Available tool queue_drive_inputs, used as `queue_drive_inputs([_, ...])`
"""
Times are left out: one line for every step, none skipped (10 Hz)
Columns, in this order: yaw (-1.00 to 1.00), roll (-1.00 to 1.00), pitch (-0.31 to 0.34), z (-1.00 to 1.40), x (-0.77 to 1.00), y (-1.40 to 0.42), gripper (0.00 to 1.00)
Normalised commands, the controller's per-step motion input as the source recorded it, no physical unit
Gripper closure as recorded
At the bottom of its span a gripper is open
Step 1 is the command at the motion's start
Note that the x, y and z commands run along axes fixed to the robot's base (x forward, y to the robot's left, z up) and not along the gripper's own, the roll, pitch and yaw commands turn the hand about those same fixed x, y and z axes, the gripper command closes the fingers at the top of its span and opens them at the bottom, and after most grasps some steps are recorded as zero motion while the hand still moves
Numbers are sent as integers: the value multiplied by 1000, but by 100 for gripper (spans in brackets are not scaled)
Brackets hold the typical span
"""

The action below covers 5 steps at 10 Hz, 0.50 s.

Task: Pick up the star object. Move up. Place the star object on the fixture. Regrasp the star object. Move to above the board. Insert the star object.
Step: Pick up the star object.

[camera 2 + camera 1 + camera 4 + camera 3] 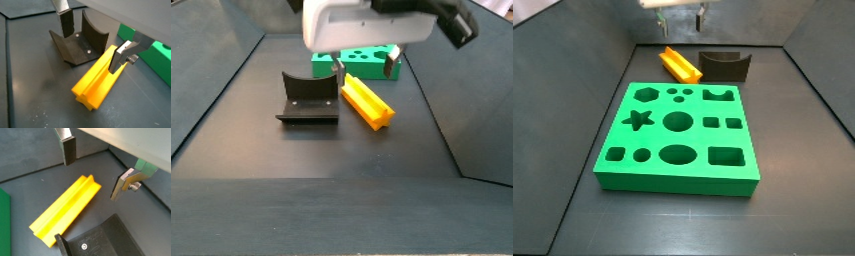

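The gripper [93, 170] hangs above the floor with its jaws spread wide and nothing between them, its fingers [66, 22] pointing down. Directly beneath the gap lies the star object [67, 209], flat on the floor, untouched. Just beside it stands the fixture [80, 42]. Farther off sits the board [679, 135]. No readable writing shows.

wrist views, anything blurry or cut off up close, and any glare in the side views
In both wrist views the pale housing above the gripper is a soft, blurred mass at the frame edge, while the star object stays sharp. In a wrist view the fixture is cropped by the frame. In neither side view is the gripper washed out by bright light; the board looks evenly lit.
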Motion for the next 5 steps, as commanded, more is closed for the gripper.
queue_drive_inputs([40, 170, -67, -769, 0, 0, 0])
queue_drive_inputs([37, 199, -67, -763, 0, 0, 0])
queue_drive_inputs([49, 214, -81, -771, 0, 0, 0])
queue_drive_inputs([46, 223, -91, -757, -20, -9, 0])
queue_drive_inputs([54, 224, -103, -731, -49, 0, 0])
